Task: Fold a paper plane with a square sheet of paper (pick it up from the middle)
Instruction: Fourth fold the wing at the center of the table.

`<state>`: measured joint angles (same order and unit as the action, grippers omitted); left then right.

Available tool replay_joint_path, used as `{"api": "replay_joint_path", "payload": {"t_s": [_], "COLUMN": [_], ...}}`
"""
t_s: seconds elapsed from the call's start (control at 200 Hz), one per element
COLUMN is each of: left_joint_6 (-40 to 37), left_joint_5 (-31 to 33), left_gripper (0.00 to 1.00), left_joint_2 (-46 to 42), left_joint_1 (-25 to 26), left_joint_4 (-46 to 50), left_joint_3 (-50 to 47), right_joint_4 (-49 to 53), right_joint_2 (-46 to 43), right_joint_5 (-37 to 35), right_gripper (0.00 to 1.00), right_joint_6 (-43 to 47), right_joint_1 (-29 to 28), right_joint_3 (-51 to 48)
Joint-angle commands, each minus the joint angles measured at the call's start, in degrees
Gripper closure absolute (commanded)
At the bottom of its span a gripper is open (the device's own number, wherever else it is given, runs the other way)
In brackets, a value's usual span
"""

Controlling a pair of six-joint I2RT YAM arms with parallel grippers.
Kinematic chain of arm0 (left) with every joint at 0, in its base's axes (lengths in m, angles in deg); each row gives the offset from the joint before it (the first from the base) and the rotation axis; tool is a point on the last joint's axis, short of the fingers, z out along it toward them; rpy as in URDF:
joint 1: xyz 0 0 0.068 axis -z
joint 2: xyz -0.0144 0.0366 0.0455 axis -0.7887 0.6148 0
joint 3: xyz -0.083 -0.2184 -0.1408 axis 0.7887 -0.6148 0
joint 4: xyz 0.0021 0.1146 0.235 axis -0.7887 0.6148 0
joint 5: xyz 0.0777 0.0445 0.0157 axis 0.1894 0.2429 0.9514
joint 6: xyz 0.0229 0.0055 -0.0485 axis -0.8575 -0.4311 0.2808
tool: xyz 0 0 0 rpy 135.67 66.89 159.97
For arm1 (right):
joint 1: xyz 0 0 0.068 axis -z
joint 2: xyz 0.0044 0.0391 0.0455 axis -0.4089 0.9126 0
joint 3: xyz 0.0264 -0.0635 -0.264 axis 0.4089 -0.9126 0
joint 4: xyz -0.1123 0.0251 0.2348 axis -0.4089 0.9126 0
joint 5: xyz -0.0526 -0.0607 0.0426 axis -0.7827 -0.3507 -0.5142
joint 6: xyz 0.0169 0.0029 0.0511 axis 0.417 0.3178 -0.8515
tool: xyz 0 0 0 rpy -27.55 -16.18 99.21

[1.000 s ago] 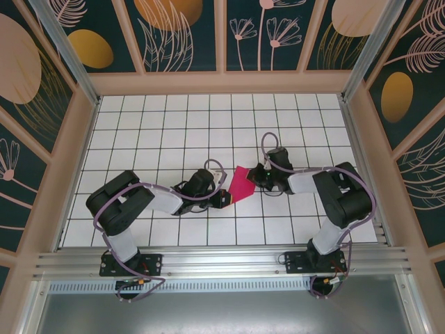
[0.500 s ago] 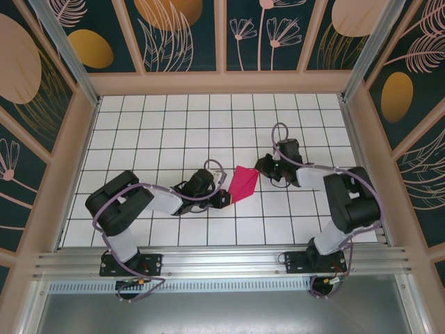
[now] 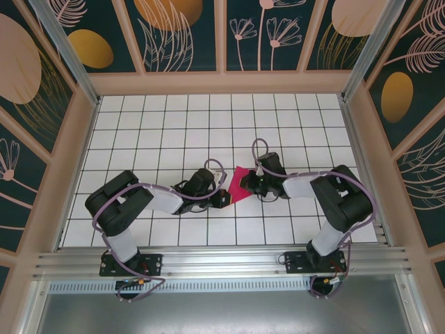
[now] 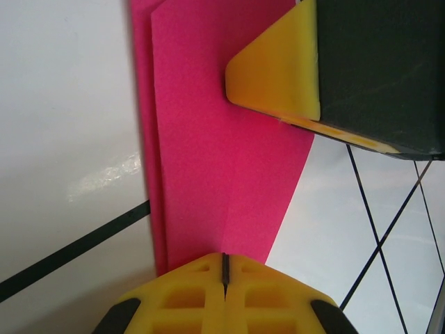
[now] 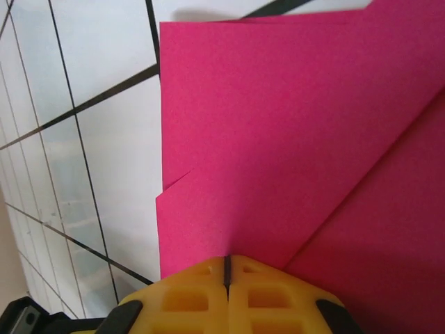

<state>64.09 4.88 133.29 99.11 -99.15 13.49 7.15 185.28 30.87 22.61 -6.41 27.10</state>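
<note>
Paper (image 3: pixel 238 188) down flat near the middle of the tabletop (image 3: pixel 139 125), a little toward the near edge, already creased into a pointed, layered shape. Right gripper (image 3: pixel 252 184) back in over it now: half a second ago swung out toward the right edge, still at the sheet's upper-right corner, one flap looking lifted; now down on the right side of the sheet, flap flattened. Looks like a crease being pressed, so probably one more fold set, though no finished dart yet. Left gripper (image 3: pixel 224 199) unmoved through all of it, parked at the near-left corner of the sheet.

From the left wrist: left gripper (image 4: pixel 224 268) fully closed, tips at the edge of the paper (image 4: pixel 222 160), two offset layers along the left side; pinching or just pinning, hard to say. Yellow finger (image 4: pixel 278 76) of the other arm resting on the sheet.

From the right wrist: right gripper (image 5: pixel 227 268) closed tight too, tips on the paper (image 5: pixel 278 139), diagonal fold running up to the right, small misaligned step on the left edge.

Around it: bare white gridded surface, patterned walls (image 3: pixel 181 35) well clear. In the way: only the two grippers themselves, close together over a small sheet, little room for the next fold
</note>
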Motion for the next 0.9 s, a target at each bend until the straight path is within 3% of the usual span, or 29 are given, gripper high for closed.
{"api": "replay_joint_path", "payload": {"t_s": [0.0, 0.08, 0.651, 0.896], "left_joint_6": [-1.1, -1.6, -3.8, -4.2], "left_joint_5": [2.0, -1.3, -9.1, -7.0], "left_gripper": [1.0, 1.0, 1.0, 1.0], "left_joint_2": [1.7, 0.5, -2.5, -7.9], "left_joint_1": [-0.3, -0.3, -0.2, -0.2], "left_joint_4": [15.2, 15.2, 24.5, 29.5], "left_joint_3": [-3.5, -4.1, -9.1, -9.7], "right_joint_4": [0.2, 0.7, 2.4, 2.6], "right_joint_2": [3.0, 4.6, 5.5, 5.2], "right_joint_5": [-2.9, -3.4, -3.5, -3.2], "right_gripper": [0.98, 0.99, 0.98, 0.98], "right_joint_6": [-0.4, -0.1, 0.7, 0.9], "right_joint_1": [0.2, 1.0, 1.4, 1.2], "right_joint_3": [-0.5, -0.7, 1.7, 2.5]}}
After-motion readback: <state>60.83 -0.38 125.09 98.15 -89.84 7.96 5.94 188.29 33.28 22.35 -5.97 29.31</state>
